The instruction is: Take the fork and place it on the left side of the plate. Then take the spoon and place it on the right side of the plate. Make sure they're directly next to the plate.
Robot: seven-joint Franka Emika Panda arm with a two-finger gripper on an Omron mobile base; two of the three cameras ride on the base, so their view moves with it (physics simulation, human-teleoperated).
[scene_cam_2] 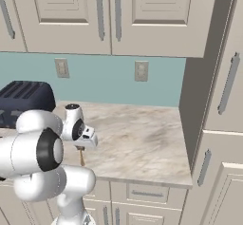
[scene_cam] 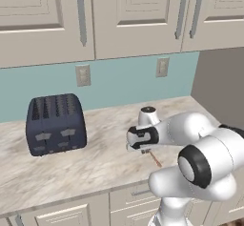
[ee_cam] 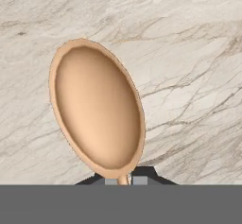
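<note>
One utensil, the spoon, is sitting between the fingertips of the gripper; in the hand view the neck of the handle is passing straight down between the two dark tips, which are closing against it on both sides, so the gripper is clamping the spoon. The orange-brown oval bowl is facing the camera, hollow side up, and is extending away from the fingertips over the marbled tabletop. Whether the bowl is touching the surface or hanging just above it cannot be told from this view.

In the left base view the gripper is pointing down near the front edge of the tabletop, and the thin handle of the spoon is sticking out below it at a slant toward the front right. In the right base view the gripper is positioned in the same way, with the handle of the spoon projecting downward toward the tabletop edge.

A dark blue toaster is standing well apart from the gripper, toward the left and nearer the teal back wall; it is also appearing at the left edge of the right base view. Two wall sockets are sitting on the back wall above the tabletop, beneath beige cabinets
</note>
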